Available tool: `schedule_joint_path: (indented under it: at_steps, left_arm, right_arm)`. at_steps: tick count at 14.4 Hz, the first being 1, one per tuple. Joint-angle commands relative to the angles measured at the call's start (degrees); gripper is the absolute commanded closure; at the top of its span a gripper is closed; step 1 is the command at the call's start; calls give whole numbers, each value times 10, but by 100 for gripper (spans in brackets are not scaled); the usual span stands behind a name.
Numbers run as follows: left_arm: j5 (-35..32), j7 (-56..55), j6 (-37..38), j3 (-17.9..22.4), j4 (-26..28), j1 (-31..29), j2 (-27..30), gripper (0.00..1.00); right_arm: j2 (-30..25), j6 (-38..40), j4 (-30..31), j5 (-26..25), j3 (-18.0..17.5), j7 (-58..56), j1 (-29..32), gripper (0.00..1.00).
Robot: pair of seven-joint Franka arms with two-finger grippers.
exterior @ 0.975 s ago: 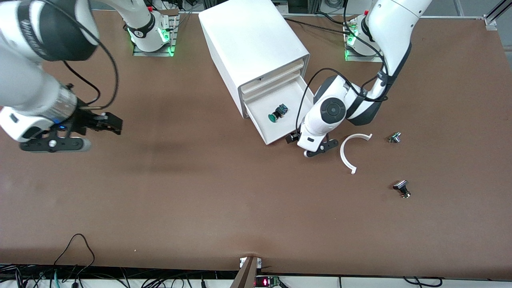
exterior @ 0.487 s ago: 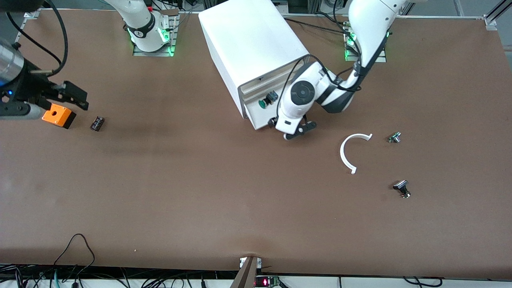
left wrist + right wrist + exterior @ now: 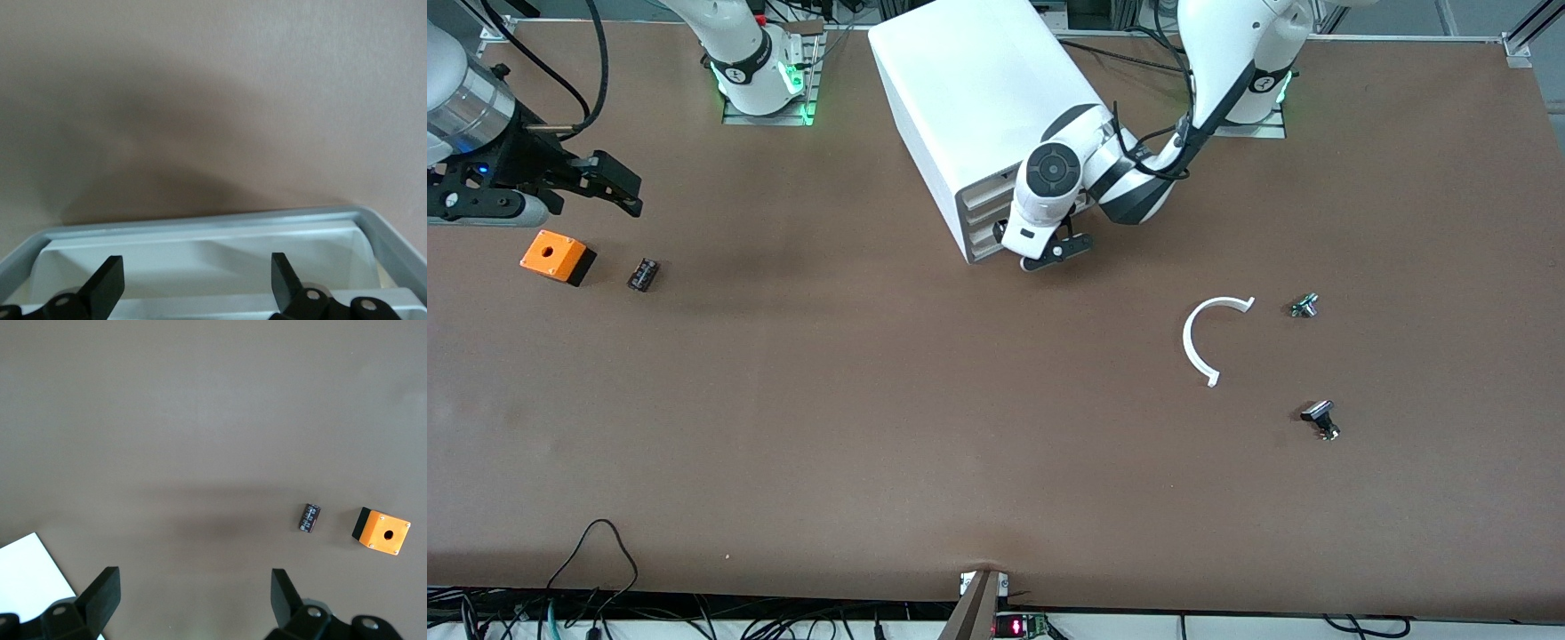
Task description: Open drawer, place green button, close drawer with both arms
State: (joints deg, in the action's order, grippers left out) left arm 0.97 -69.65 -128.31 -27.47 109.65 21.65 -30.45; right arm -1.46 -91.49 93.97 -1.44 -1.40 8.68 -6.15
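The drawer (image 3: 983,233) sits pushed flush into the foot of the white cabinet (image 3: 978,98), which stands by the table's (image 3: 871,400) edge along the robots' bases, about midway between the two bases. The left gripper (image 3: 1040,253) is right at the drawer's front, low against the cabinet face, and the left arm (image 3: 1138,169) folds down to it from its base. From the left wrist view the two black fingers (image 3: 107,283) stand wide apart with nothing between them, poised over the grey-white rim of the cabinet's front (image 3: 200,227), brown tabletop showing past it. The button is out of sight in every view; with the drawer shut, there's no telling where it lies. Over at the right arm's end of the table, the right gripper (image 3: 609,187) hangs in the air above bare tabletop near that end's edge, and the right arm (image 3: 463,107) waits there. Its fingers (image 3: 100,593) are spread wide as well, holding nothing. Below it on the table lie an orange box (image 3: 556,258) with a hole in its top and, just beside it, a small dark cylinder (image 3: 643,274). Toward the left arm's end lie a white curved strip (image 3: 1196,342), a small silver-and-black button (image 3: 1304,306) near it, and another such button (image 3: 1320,418) nearer the front camera.
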Motion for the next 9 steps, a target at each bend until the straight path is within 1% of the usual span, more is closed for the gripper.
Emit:
schedule_joint_path:
  at_steps: [1,3,6,7,9]
  left_arm:
    - [7,-5,10,-5,11,-5,18,2]
    - [7,-6,17,-5,12,-2,18,2]
    - [3,6,65,-4,-6,-16,28,2]
    - [-3,7,85,-4,-22,-32,31,2]
    - [-4,56,139,0,-72,-65,31,2]
  right_arm:
    - [-21,4,21,-7,-9,6,12,0]
    - [-21,4,20,-6,-8,6,12,0]
    - [-21,3,21,-8,-11,-3,27,0]
    - [-21,3,20,-10,-15,-8,40,0]
    - [-21,-6,17,-14,-42,-48,74,0]
